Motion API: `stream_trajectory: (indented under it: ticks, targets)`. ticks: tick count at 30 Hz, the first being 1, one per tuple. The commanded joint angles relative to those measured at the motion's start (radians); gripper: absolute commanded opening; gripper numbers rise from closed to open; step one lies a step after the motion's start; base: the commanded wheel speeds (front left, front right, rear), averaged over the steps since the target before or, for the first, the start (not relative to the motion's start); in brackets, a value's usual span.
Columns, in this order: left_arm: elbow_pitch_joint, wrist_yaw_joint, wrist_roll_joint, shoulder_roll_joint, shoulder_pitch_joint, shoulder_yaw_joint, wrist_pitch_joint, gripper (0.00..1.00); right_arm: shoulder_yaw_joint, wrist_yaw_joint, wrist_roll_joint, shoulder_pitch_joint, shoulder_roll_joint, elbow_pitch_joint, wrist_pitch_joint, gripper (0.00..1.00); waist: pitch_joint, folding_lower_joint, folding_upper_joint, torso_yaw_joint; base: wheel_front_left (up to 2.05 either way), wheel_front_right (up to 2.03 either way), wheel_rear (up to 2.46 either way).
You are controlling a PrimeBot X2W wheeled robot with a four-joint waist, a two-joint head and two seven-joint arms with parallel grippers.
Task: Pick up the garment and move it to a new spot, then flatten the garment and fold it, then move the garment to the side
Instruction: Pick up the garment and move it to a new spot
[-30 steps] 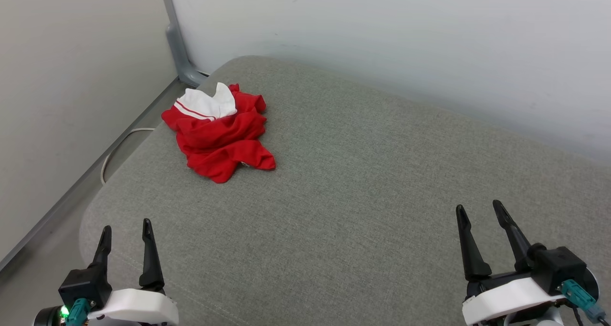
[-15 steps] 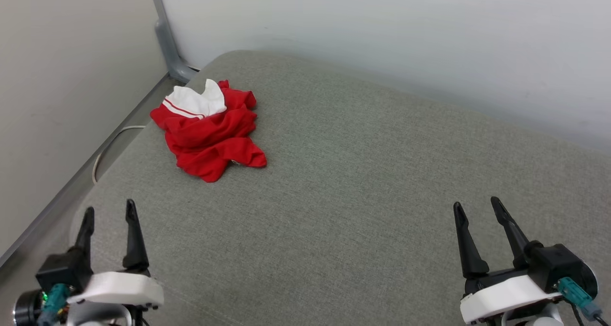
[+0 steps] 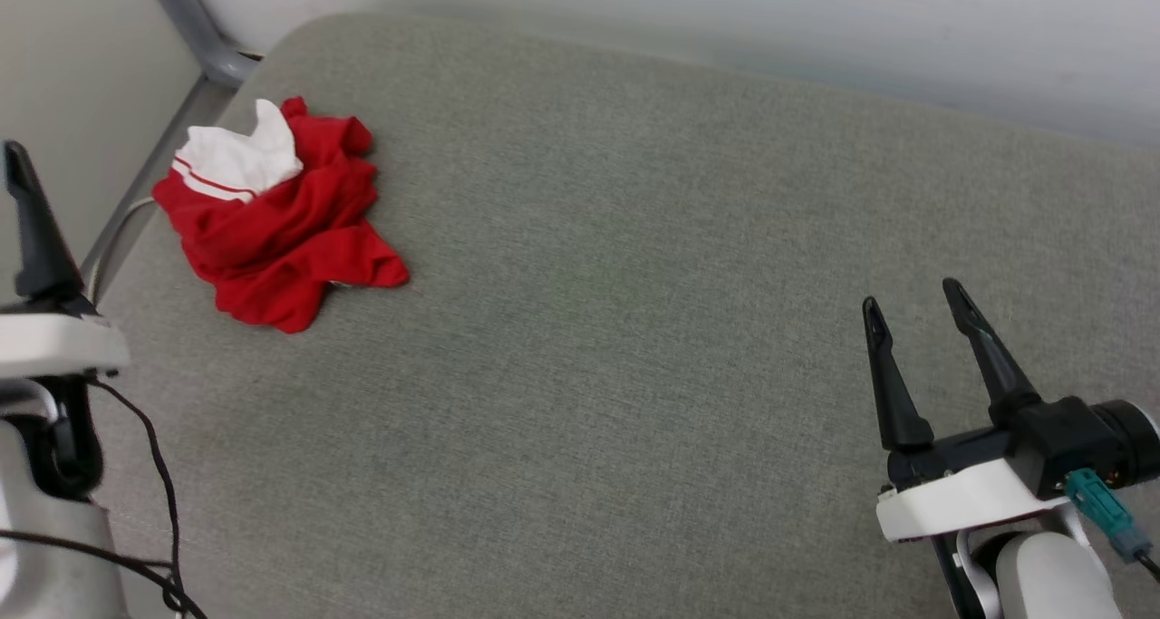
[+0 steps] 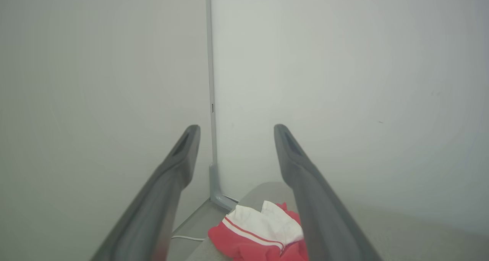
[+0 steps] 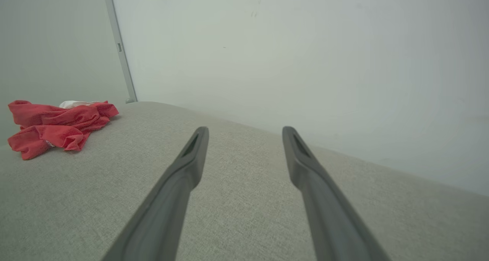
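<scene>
In the head view the garment [image 3: 272, 229] is seen crumpled, far left on the cushion [image 3: 634, 329]; in the wrist views, jaws of left gripper [image 4: 237, 129] and right gripper [image 5: 245, 128] are spread wide, empty, so every step is judged outstanding.

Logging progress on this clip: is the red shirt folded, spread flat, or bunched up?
Bunched up. The garment lies in a wrinkled heap on the grey cushion, one white sleeve on top.

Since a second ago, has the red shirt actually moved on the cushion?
No. The garment lies in the same heap by the far left corner of the cushion, near the grey post foot; the camera shifted, not it.
</scene>
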Motion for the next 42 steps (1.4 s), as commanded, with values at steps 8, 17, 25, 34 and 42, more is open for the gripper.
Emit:
stream_trajectory:
  ticks: [8,17,25,34,42]
  targets:
    - [0.202,-0.008,-0.188,0.183,-0.251,-0.088,0.037,1.0,-0.016,-0.001,-0.079,-0.077,0.001,-0.086,-0.003,1.0,0.209,-0.0001,0.0,-0.087,0.0,0.0,0.0]
    - [0.407,-0.008,-0.493,0.358,-0.416,-0.272,0.39,1.0,-0.026,-0.001,-0.133,-0.121,0.001,-0.166,-0.003,1.0,0.318,-0.0001,0.0,-0.101,0.0,0.0,0.0]
    - [0.51,-0.008,-0.71,0.421,-0.444,-0.412,0.779,1.0,-0.029,-0.001,-0.158,-0.139,0.001,-0.213,-0.003,1.0,0.375,-0.0001,0.0,-0.107,0.0,0.0,0.0]
    - [0.561,-0.008,-0.849,0.429,-0.41,-0.485,0.958,1.0,-0.031,-0.001,-0.169,-0.146,0.001,-0.238,-0.003,1.0,0.406,-0.0001,0.0,-0.118,0.0,0.0,0.0]
    - [0.591,-0.008,-0.887,0.403,-0.377,-0.567,0.971,0.6,-0.033,-0.001,-0.173,-0.147,0.001,-0.245,-0.003,1.0,0.414,-0.0001,0.0,-0.127,0.0,0.0,0.0]
